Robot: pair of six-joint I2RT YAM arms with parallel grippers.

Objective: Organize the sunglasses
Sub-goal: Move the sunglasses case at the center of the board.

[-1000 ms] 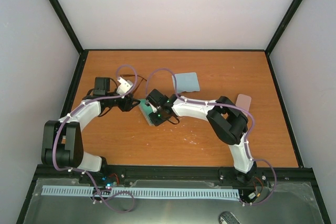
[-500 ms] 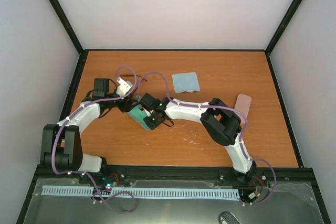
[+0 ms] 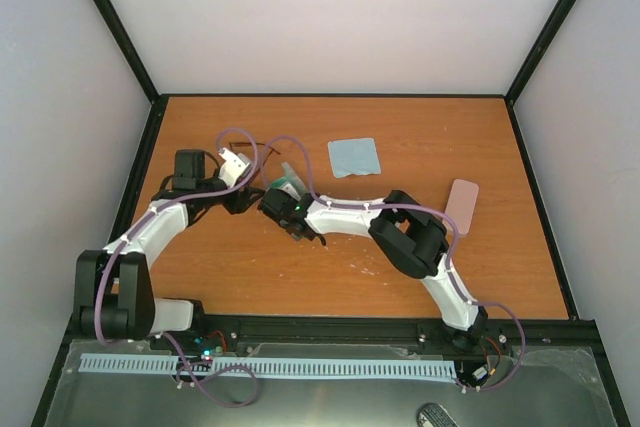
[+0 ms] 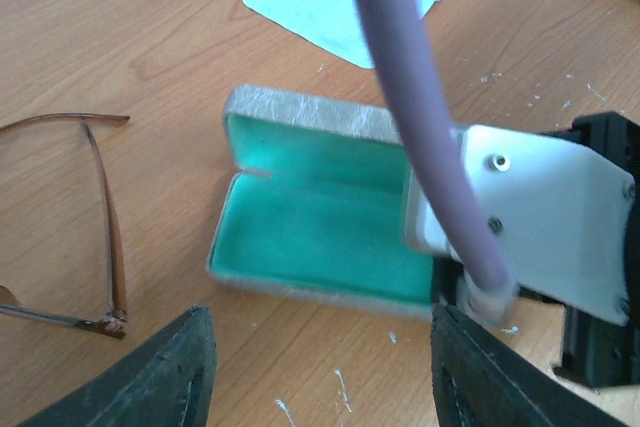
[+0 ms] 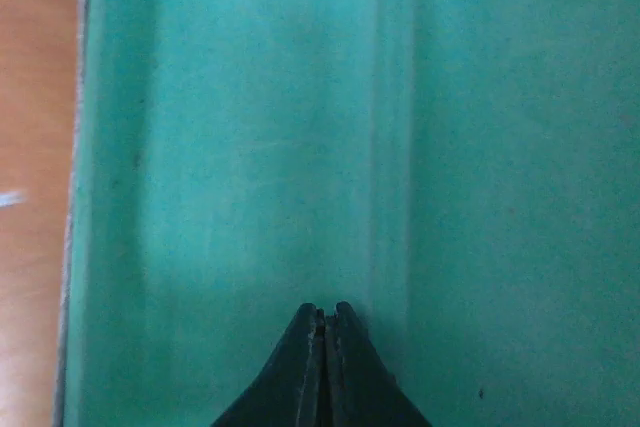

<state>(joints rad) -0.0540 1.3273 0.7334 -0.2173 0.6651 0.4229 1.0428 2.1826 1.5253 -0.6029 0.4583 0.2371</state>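
Sunglasses, dark brown thin wire frame [image 4: 108,227], lie on the wooden table [image 4: 150,27] just beside the open grey oblong case with teal lining [image 4: 320,217], not touching it. Left gripper [image 4: 320,347] hangs above the case, jaws spread, empty. Right gripper [image 5: 322,319] sits over the lining, tips pinched together on nothing.

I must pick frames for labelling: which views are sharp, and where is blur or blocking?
Top view: even light, sharp. Left wrist: case and sunglasses clear, a blurred cable crosses in front. Right wrist: too close, only soft teal lining and the shut right gripper.
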